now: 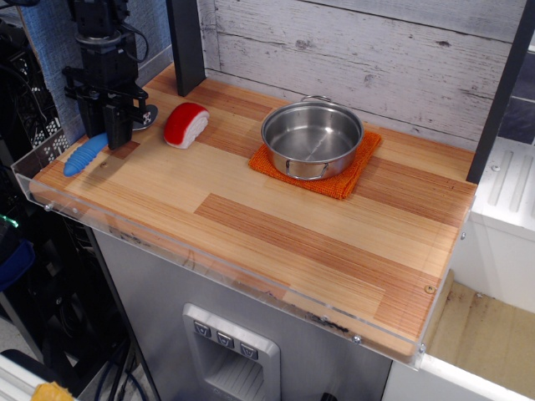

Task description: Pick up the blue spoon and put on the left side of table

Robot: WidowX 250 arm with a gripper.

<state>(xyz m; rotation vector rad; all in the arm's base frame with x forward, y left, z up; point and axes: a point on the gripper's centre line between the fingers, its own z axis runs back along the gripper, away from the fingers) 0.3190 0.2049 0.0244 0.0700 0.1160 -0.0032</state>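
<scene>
Observation.image showed the gripper [117, 138] low over the far left corner of the table [276, 234], its black fingers straddling the middle of the blue spoon [86, 154]. The fingers looked closed on the spoon, though the view was too small to be sure they pinched it. The ribbed blue handle pointed toward the left edge and appeared to lie on the wood, with the silver bowl showing just behind the fingers.

By my reading the carry was done and only the release and withdrawal were left.

The top was striped light and reddish plank with a clear acrylic rim. A red-and-white sushi toy [185, 124] sat near the spoon along the far edge, and a steel pot [312, 139] rested on an orange cloth [343, 179] further right. Whitewashed boards [351, 50] backed the scene.
</scene>
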